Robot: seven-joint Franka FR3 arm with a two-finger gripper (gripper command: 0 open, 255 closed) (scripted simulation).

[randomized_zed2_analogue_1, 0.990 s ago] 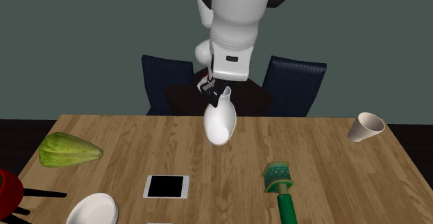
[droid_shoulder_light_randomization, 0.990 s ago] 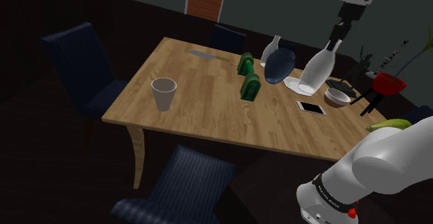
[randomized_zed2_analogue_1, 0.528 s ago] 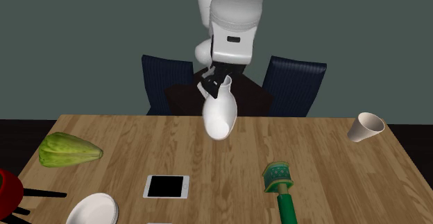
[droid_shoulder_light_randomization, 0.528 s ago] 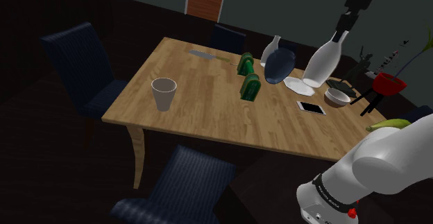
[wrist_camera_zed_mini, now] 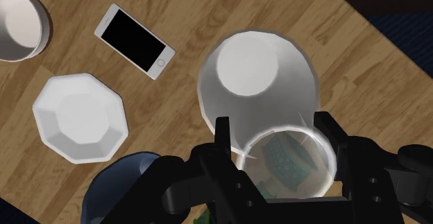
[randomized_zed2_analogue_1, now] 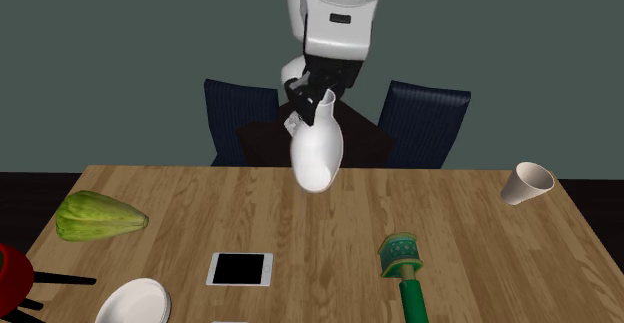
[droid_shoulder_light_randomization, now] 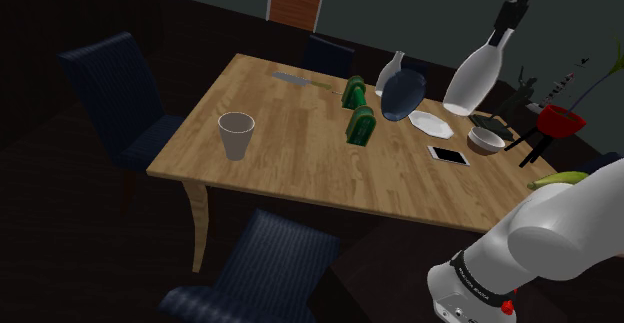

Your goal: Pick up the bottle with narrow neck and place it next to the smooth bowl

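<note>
My gripper (randomized_zed2_analogue_1: 318,99) is clamped on the narrow neck of the white bottle (randomized_zed2_analogue_1: 317,156). In the wrist view my two fingers (wrist_camera_zed_mini: 222,138) press against the rim on either side, and the wide body (wrist_camera_zed_mini: 257,84) hangs below them. The bottle is in the air, clear of the wooden table (droid_shoulder_light_randomization: 290,141), and leans a little off upright.

In the shoulder view the bottle (droid_shoulder_light_randomization: 472,76) hangs at about twelve o'clock from the smooth bowl (droid_shoulder_light_randomization: 487,139) and apart from it. The phone (droid_shoulder_light_randomization: 449,155) lies at eight o'clock from that bowl, and the white eight-sided plate (droid_shoulder_light_randomization: 432,124) at ten o'clock. A dark blue vase (droid_shoulder_light_randomization: 403,93) stands at nine o'clock from the bottle.

In the second exterior view the phone (randomized_zed2_analogue_1: 240,268) is at seven o'clock from the bottle, the green dumbbell (randomized_zed2_analogue_1: 403,261) at five o'clock and the white cup (randomized_zed2_analogue_1: 530,182) at three o'clock. A green vegetable (randomized_zed2_analogue_1: 98,216) rests on the table at eight o'clock, well apart.
</note>
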